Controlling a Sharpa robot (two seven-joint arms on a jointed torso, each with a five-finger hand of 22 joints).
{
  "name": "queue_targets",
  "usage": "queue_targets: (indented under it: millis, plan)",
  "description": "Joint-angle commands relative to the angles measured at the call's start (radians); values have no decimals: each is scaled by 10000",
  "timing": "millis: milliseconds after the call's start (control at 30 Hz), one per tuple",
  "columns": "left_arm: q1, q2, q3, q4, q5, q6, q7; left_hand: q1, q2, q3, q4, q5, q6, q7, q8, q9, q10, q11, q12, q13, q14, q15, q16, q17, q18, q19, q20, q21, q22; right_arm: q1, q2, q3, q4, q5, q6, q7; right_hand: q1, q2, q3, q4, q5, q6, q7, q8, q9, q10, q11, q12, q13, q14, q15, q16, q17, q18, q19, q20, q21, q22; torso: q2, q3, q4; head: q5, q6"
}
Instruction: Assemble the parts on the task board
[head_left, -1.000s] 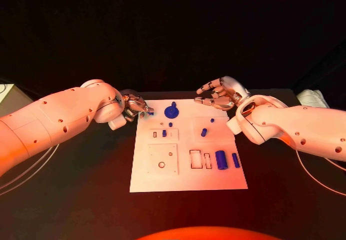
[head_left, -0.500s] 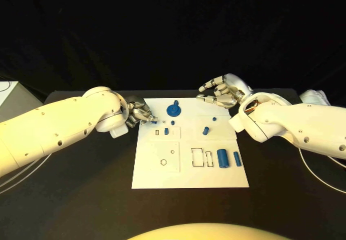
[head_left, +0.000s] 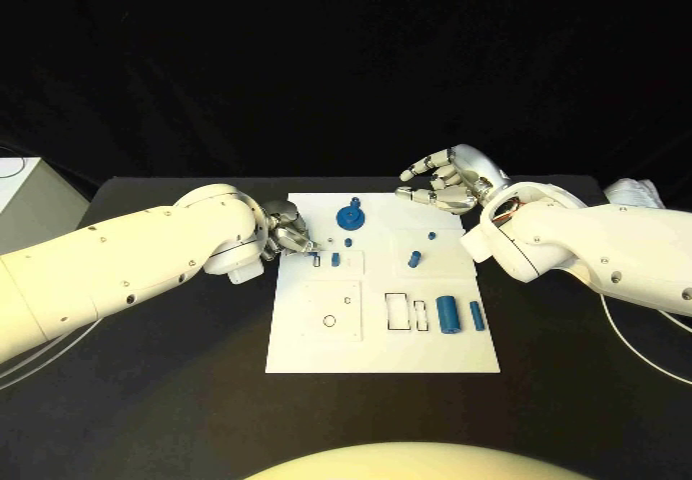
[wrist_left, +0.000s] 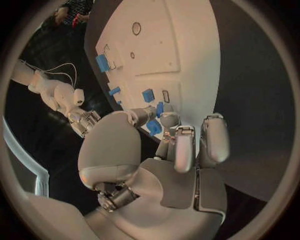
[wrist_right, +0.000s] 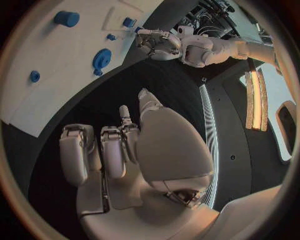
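Left hand (head_left: 286, 238) pinches small blue part (wrist_left: 153, 126) at white task board (head_left: 433, 350) edge, prob. lining up a slot; right hand (head_left: 449, 183) hovers empty, fingers loosely curled.

I see task board (head_left: 433, 345): white plate, smooth, matt, plastic-looking. Parts, among them round part (head_left: 348, 216) and cylinder (head_left: 447, 313): blue, smooth, matt plastic look. Table (head_left: 159, 400): black, matt, no shine. Left hand (head_left: 286, 236) and right hand (head_left: 449, 185): silvery metal look, satin sheen, smooth pale pads. Arm shells (head_left: 130, 268): white, smooth, glossy plastic look.
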Motion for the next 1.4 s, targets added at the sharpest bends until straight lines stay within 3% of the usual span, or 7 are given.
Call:
queue_targets:
  millis: [33,667,1400]
  plan:
    - [-17,71,-5,10,-279,-165,-157,-119,20,1449,-1478,61,443,-382,107,442,114,-13,52,39,983,-92,76,2465,-197,75,-40,34,11,-2,15,0,3,-28,164,19,-119,-6,77,9,47,-8,35,30,-10,-63,-10,-35,1390,925,8,-50,2040,180,606,31,-31,2017,10,6,-16,21,-18]
    - [-110,236,-41,-15,-935,-88,-354,-168,18,1452,-1509,86,532,-444,206,422,236,-72,102,57,1023,-144,127,2581,-243,232,-85,118,206,-2,20,-2,-4,-9,181,26,-166,8,79,12,68,-6,34,33,-11,-57,-10,-28,1395,926,7,-49,2043,179,609,30,-29,2019,20,20,-14,31,-140]
    - [-214,296,-85,63,-1452,28,-423,-167,22,1459,-1520,88,537,-454,220,417,204,-82,47,-63,1024,-154,127,2582,-244,239,-94,121,210,-3,6,-3,5,19,204,43,-273,50,83,20,79,-4,33,37,-13,-53,-12,-23,1397,925,7,-53,2037,181,607,29,-37,2015,23,21,-17,16,-186]
